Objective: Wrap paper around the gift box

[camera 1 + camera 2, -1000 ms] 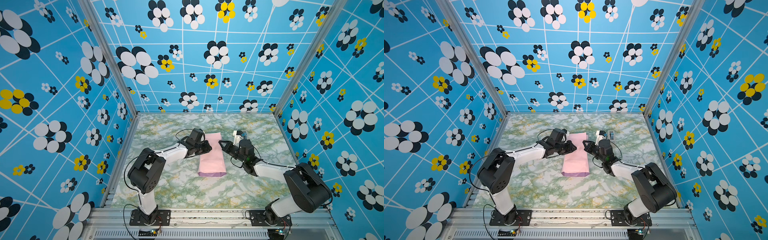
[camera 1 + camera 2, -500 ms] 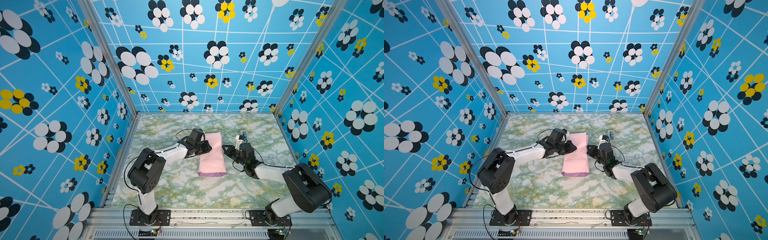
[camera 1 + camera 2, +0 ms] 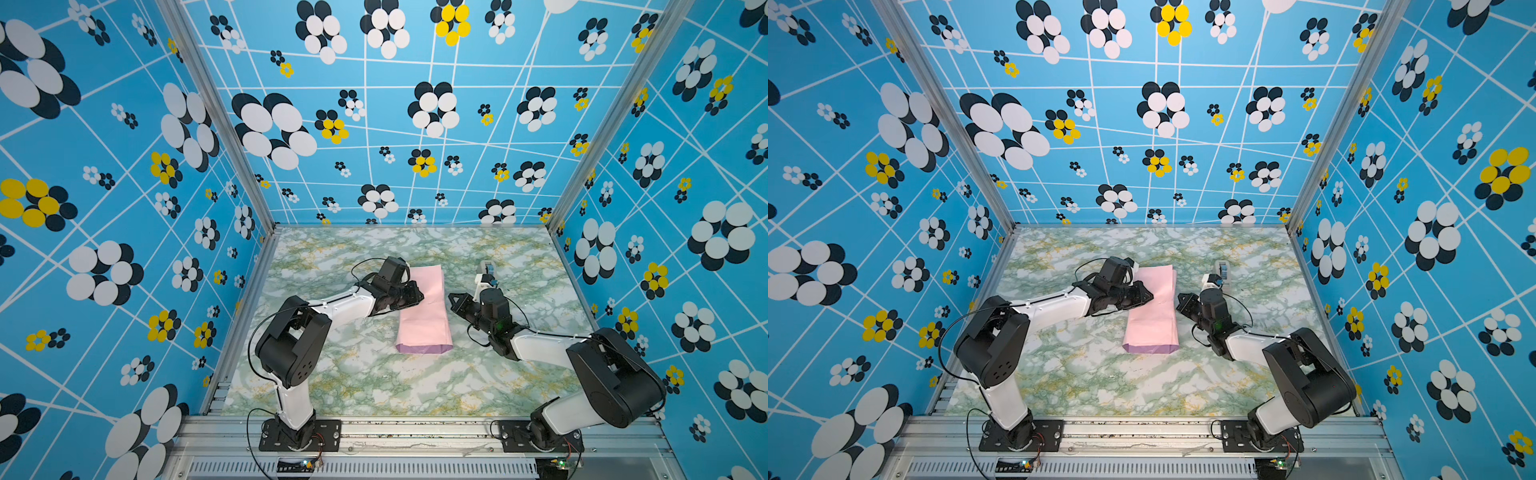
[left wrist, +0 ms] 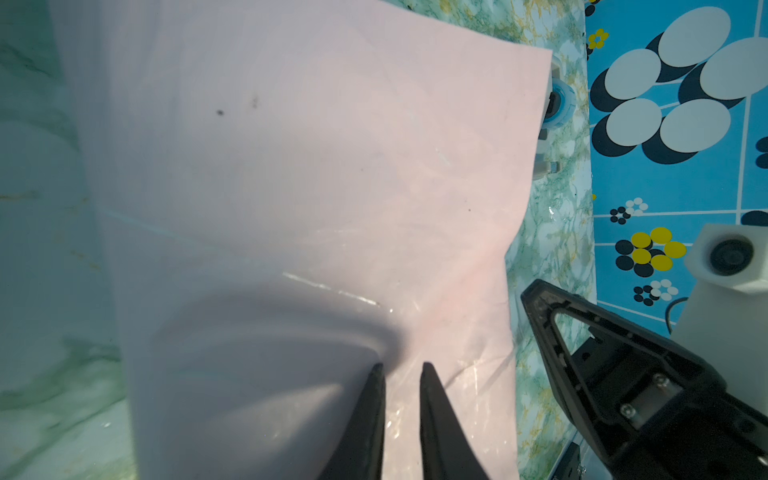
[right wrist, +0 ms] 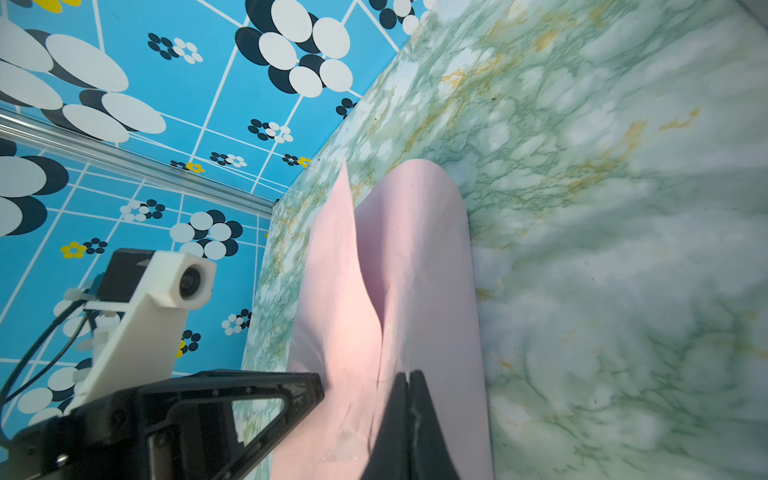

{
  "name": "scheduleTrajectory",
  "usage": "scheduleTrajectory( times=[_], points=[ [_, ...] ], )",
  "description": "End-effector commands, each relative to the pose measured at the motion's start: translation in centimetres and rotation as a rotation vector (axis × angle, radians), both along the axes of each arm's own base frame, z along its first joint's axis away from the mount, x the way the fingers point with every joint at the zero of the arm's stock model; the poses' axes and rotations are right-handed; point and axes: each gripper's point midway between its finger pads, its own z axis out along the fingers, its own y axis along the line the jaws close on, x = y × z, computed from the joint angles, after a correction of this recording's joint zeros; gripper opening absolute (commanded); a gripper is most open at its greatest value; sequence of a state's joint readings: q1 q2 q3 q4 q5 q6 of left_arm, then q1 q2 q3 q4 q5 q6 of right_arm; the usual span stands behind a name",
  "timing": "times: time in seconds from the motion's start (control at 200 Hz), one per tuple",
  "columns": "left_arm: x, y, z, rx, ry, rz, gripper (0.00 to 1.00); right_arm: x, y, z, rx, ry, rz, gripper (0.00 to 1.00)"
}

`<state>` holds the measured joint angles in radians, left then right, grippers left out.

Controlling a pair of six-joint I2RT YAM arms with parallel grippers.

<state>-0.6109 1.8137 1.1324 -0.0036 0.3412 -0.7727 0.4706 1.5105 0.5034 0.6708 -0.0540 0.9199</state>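
Note:
The paper (image 3: 424, 316) (image 3: 1152, 320) lies folded into a long pink bundle in the middle of the table, with a lilac strip (image 3: 423, 348) showing at its near end. The gift box is hidden from view. My left gripper (image 3: 417, 296) (image 3: 1148, 296) rests on the bundle's left side. In the left wrist view its fingers (image 4: 401, 368) stand a narrow gap apart on the paper (image 4: 311, 166), with nothing between them. My right gripper (image 3: 452, 297) (image 3: 1180, 298) is shut, just right of the bundle. In the right wrist view its tips (image 5: 409, 375) sit over the paper (image 5: 424, 270), where a loose flap edge stands up.
A small white-grey tape dispenser (image 3: 487, 272) (image 3: 1222, 270) stands behind the right gripper, and it also shows past the paper's edge in the left wrist view (image 4: 557, 104). The marbled green table (image 3: 374, 386) is walled by blue flowered panels on three sides.
My right gripper has drawn back a little from the paper's right edge, towards the near right, and down, and is still moving slowly. The left gripper and the paper have not moved.

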Motion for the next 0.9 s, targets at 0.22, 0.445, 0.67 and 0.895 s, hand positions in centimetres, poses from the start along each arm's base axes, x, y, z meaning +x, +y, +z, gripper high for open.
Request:
scheduleTrajectory(
  times=[0.22, 0.445, 0.67, 0.895],
  points=[
    [-1.8, 1.7, -4.5, 0.110, 0.104, 0.005, 0.20, -0.1, -0.3, -0.5, -0.011, 0.013, -0.001, 0.03],
    [-1.8, 1.7, -4.5, 0.109, 0.103, 0.005, 0.20, 0.1, 0.5, 0.2, 0.015, -0.007, 0.033, 0.13],
    [-1.8, 1.7, -4.6, 0.108, 0.105, 0.005, 0.20, 0.1, 0.8, 0.4, 0.030, -0.009, 0.043, 0.23],
    [-1.7, 1.6, -4.5, 0.105, 0.103, 0.004, 0.20, 0.0, 0.7, 0.5, 0.030, -0.010, 0.041, 0.29]
  ],
)
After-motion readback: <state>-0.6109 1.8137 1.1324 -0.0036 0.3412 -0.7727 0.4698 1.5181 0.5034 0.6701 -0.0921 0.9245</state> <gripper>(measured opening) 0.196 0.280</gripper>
